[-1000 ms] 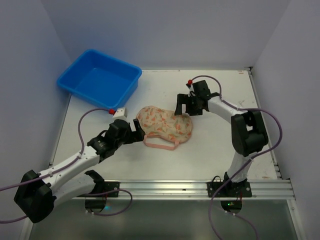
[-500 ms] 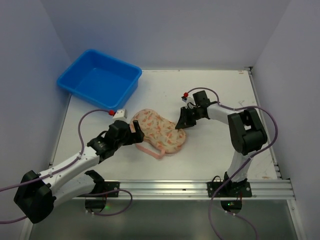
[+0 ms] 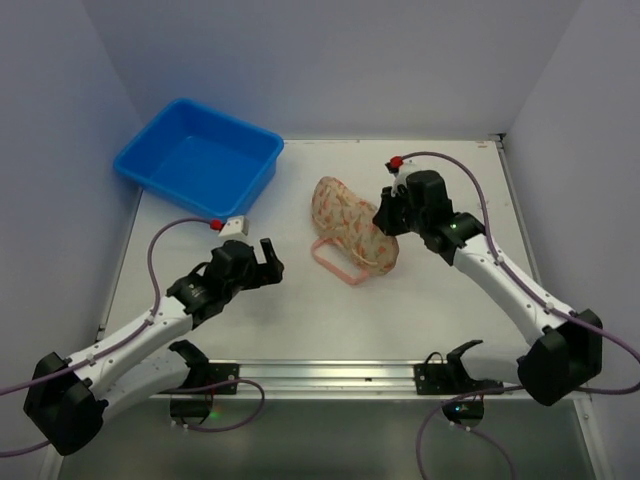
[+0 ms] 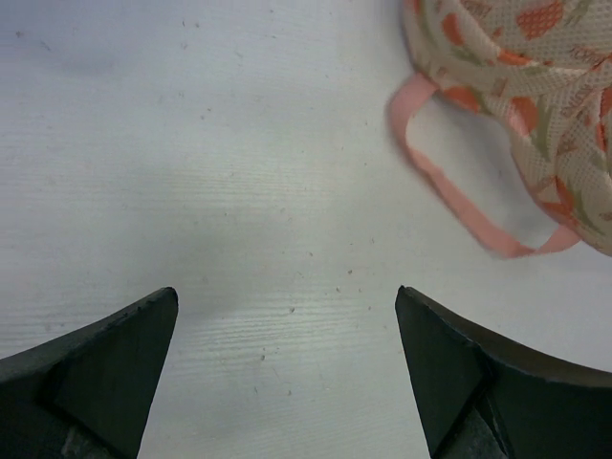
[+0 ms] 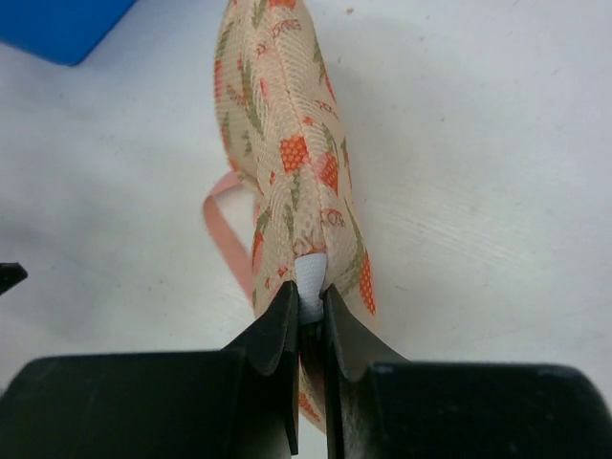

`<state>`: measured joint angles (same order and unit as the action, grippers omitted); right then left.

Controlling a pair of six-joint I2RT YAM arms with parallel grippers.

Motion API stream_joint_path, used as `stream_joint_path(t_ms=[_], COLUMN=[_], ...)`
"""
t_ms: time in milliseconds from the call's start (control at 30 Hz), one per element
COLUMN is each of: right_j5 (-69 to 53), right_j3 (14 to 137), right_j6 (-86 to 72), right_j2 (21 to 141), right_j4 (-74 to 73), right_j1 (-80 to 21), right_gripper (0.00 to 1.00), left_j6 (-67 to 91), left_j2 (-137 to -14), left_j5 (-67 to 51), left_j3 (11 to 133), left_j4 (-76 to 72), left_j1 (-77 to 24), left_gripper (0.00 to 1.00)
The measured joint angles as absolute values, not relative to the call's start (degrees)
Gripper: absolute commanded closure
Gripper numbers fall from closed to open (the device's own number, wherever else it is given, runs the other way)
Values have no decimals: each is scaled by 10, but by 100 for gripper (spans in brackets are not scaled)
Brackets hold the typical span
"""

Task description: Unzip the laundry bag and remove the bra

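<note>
The laundry bag (image 3: 350, 220), cream with orange flowers, stands tipped up on its edge near the middle of the table. Its pink loop (image 3: 335, 262) lies on the table in front of it. My right gripper (image 3: 390, 215) is at the bag's right end. In the right wrist view this gripper (image 5: 308, 296) is shut on a small white tab (image 5: 310, 275) at the seam of the bag (image 5: 287, 143). My left gripper (image 3: 268, 255) hovers open to the left of the bag, apart from it. Its wrist view shows the gripper (image 4: 286, 295) over bare table, with the loop (image 4: 449, 182) and the bag (image 4: 535, 96) at the upper right. The bra is hidden.
A blue plastic tub (image 3: 200, 155) sits at the back left; one of its corners shows in the right wrist view (image 5: 57, 24). A metal rail (image 3: 400, 375) runs along the near edge. Pale walls close in the table on three sides.
My right gripper has shut on the bag's edge and drawn it right and back, tipping it onto its edge. The bag has moved away from the left gripper, which stays open.
</note>
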<state>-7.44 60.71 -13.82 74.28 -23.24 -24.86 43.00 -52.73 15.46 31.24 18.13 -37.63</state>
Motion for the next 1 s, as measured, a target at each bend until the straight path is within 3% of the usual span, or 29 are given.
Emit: stream_joint_path(t_ms=[167, 367, 467, 500, 567, 600, 700, 800, 1000], right_j5=[82, 157, 139, 132, 97, 86, 69, 66, 62], right_j3=[610, 594, 587, 586, 584, 583, 583, 582, 543], right_j6=[-112, -109, -119, -123, -135, -141, -157, -181, -238], right_j2=[698, 783, 843, 853, 863, 861, 830, 766, 651], right_j4=[-231, -231, -232, -233, -236, -237, -239, -240, -226], right_j1=[-351, -466, -519, -529, -547, -550, -547, -531, -422], right_gripper=[100, 94, 71, 58, 47, 35, 19, 14, 16], left_j6=[445, 474, 486, 490, 491, 491, 491, 491, 492], left_j2=[-493, -439, -408, -400, -393, -393, -407, -442, -563], left_j5=[175, 196, 199, 199, 197, 195, 176, 145, 64], left_j3=[320, 320, 314, 311, 305, 303, 302, 302, 303], left_j4=[202, 241, 254, 257, 263, 264, 261, 243, 150], left_j1=[-376, -376, -376, -376, -376, -376, -376, -376, -376], left_gripper=[0, 0, 0, 0, 0, 0, 0, 0, 0])
